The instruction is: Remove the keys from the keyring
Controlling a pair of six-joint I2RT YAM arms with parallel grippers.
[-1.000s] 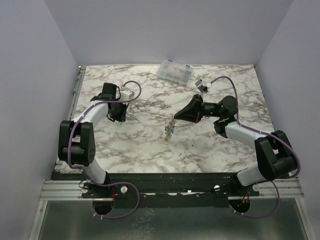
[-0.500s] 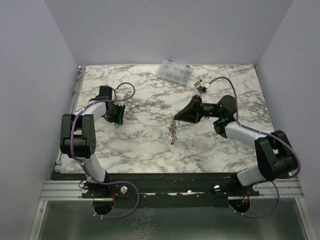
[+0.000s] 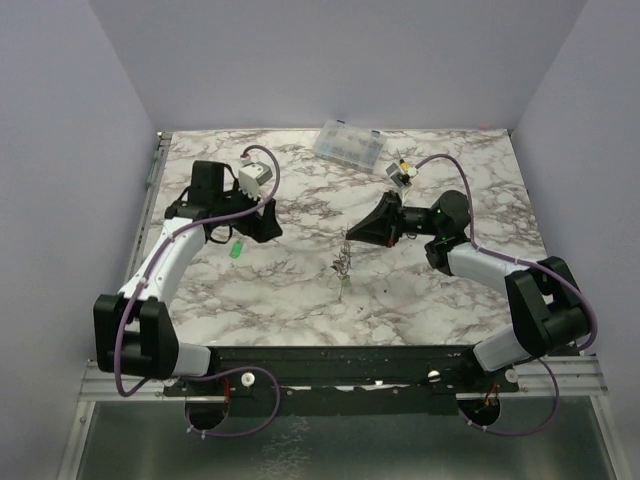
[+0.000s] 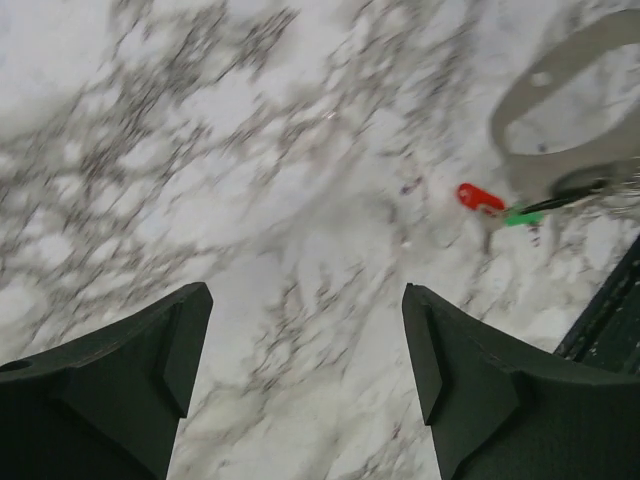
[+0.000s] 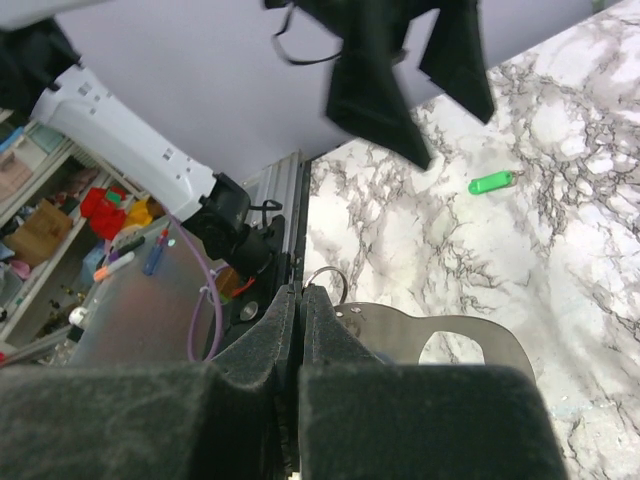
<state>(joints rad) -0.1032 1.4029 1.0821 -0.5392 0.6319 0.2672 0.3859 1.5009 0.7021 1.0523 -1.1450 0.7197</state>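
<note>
A green key (image 3: 237, 249) lies loose on the marble table (image 3: 290, 300), also seen in the right wrist view as the green key (image 5: 491, 183). My left gripper (image 3: 267, 228) hovers just right of it, fingers spread wide over bare marble, the left gripper (image 4: 305, 300) holding nothing. My right gripper (image 3: 358, 233) is shut on the grey metal keyring (image 5: 465, 345), with a small wire ring (image 5: 326, 281) by the right gripper (image 5: 300, 292) tips. The remaining keys (image 3: 342, 265) dangle below it. In the left wrist view the keyring (image 4: 560, 110) shows at upper right with a red key (image 4: 478, 197) beneath.
A clear plastic compartment box (image 3: 348, 143) sits at the table's back edge. Purple walls close in the back and both sides. The aluminium rail (image 3: 340, 378) with the arm bases runs along the near edge.
My left gripper has opened and let go of the green key, which now lies on the table. The left arm has swung right, toward the keyring. The right gripper has stayed shut on the keyring.
</note>
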